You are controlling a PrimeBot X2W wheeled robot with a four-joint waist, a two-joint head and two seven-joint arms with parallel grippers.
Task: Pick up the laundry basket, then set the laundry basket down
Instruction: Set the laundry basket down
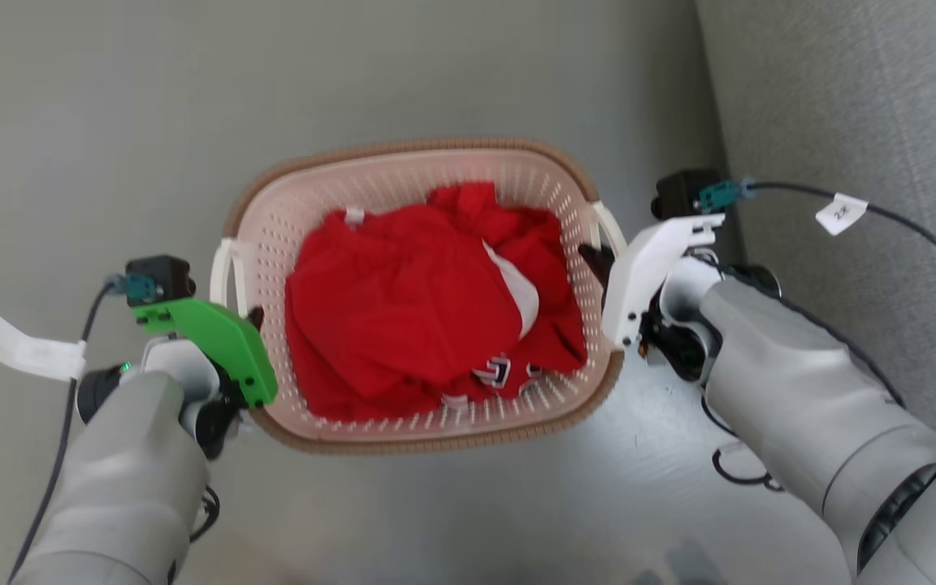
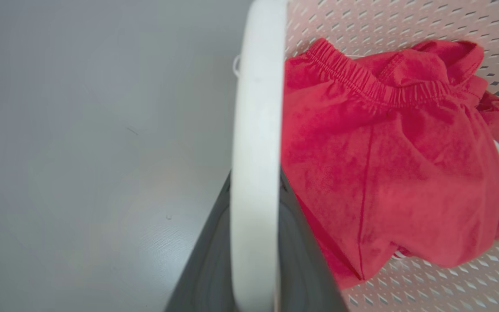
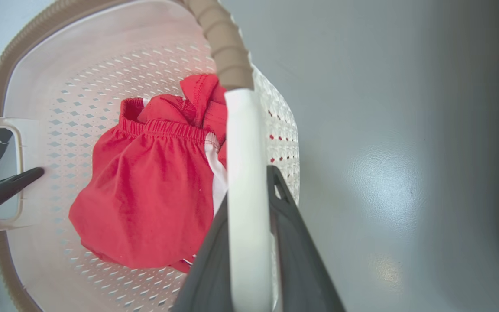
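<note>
The laundry basket (image 1: 403, 175) looks light, stiff; your left gripper (image 1: 255, 317) and right gripper (image 1: 595, 258) clamp its nine- and three-o'clock handles (image 1: 223, 272).

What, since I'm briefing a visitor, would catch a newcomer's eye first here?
The bright red clothing heaped in the laundry basket, mid head view, jumps out first. Next come the left end effector, under a green bracket, and the right end effector, under a white bracket, each closed on a white side handle.
</note>
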